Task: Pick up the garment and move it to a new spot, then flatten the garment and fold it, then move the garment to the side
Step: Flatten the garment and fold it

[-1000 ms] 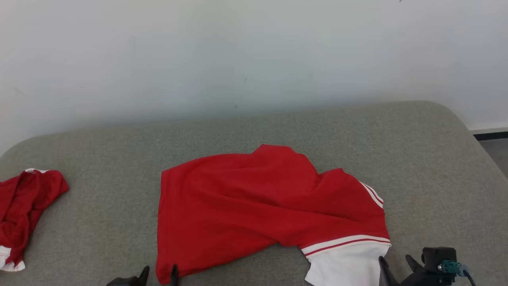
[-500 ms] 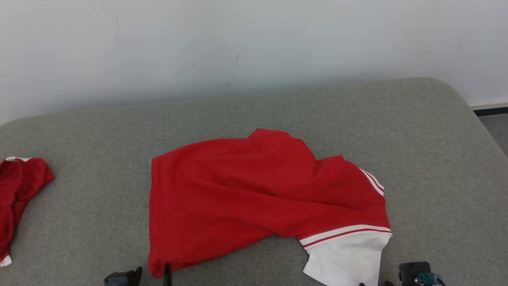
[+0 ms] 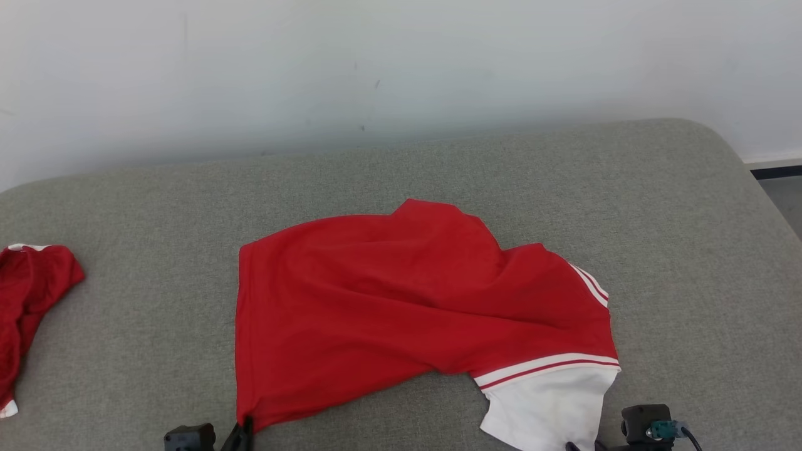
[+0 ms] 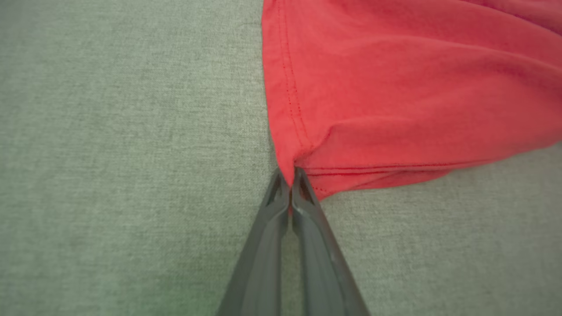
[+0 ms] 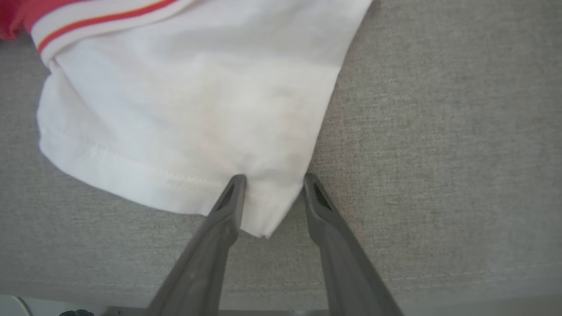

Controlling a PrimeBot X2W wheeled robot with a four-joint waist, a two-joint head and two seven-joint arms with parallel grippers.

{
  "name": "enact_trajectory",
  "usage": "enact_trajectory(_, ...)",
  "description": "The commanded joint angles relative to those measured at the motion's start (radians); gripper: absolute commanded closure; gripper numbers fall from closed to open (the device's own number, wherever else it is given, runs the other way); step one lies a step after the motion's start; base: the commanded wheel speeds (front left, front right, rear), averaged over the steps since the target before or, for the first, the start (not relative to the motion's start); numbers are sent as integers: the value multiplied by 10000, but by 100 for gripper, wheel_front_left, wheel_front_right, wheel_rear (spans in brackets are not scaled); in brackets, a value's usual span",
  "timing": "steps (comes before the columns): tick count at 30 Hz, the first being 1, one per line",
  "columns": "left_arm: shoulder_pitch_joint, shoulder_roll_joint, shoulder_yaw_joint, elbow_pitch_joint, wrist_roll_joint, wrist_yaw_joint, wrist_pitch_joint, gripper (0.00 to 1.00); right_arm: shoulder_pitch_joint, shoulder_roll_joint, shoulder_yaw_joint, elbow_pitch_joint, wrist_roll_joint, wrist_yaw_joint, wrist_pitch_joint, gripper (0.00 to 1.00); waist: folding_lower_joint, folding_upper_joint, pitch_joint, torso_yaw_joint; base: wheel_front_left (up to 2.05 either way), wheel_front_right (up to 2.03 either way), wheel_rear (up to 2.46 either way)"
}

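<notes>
The garment (image 3: 407, 300) is a red shirt with a white, red-striped sleeve, lying rumpled in the middle of the grey cushion (image 3: 564, 175). At its near left corner my left gripper (image 3: 244, 432) is shut on the red hem (image 4: 298, 145); the left wrist view shows both fingers (image 4: 303, 197) pressed together on the fabric's tip. My right gripper (image 5: 274, 180) stands open at the near right. The corner of the white sleeve (image 5: 197, 101) lies between its two fingers. Its fingers are spread to either side of that corner.
A second red garment (image 3: 31, 294) lies bunched at the cushion's far left edge. A pale wall (image 3: 401, 62) rises behind the cushion. The cushion's right end rounds off to the floor (image 3: 783, 200). Its near edge (image 5: 395, 285) runs just below my right fingers.
My left gripper has shut on the red hem corner. The right fingers have drawn closer around the white sleeve corner. The head camera has tilted, shifting the whole picture.
</notes>
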Motion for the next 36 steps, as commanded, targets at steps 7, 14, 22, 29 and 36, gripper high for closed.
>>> enact_trajectory(7, -114, -3, 166, 68, -463, -183, -315, 100, -223, 97, -255, -69, 107, 18, -521, 100, 0, 1, -159, -63, 0, 0, 0)
enact_trajectory(14, -428, -67, 450, -769, -1399, -641, -398, 100, -492, -32, -844, -1628, 634, 18, -1238, 100, 0, 1, -365, -162, 0, 0, 0)
enact_trajectory(22, -1494, -120, 575, -2658, -3395, -966, 782, 100, -1445, -607, -877, -4274, 1713, 18, -905, 100, 0, 1, -373, -337, 0, 0, 0)
enact_trajectory(29, -2789, 301, 724, -3964, -4602, -1030, 2103, 100, -3201, -1415, -368, -5254, 2424, 18, -338, 100, 0, 1, -230, -601, 0, 0, 0)
enact_trajectory(36, -4665, 747, 1223, -4515, -5499, -848, 3187, 100, -6089, -2136, 381, -4727, 2863, 18, -218, 100, 0, 1, 183, -882, 0, 0, 0)
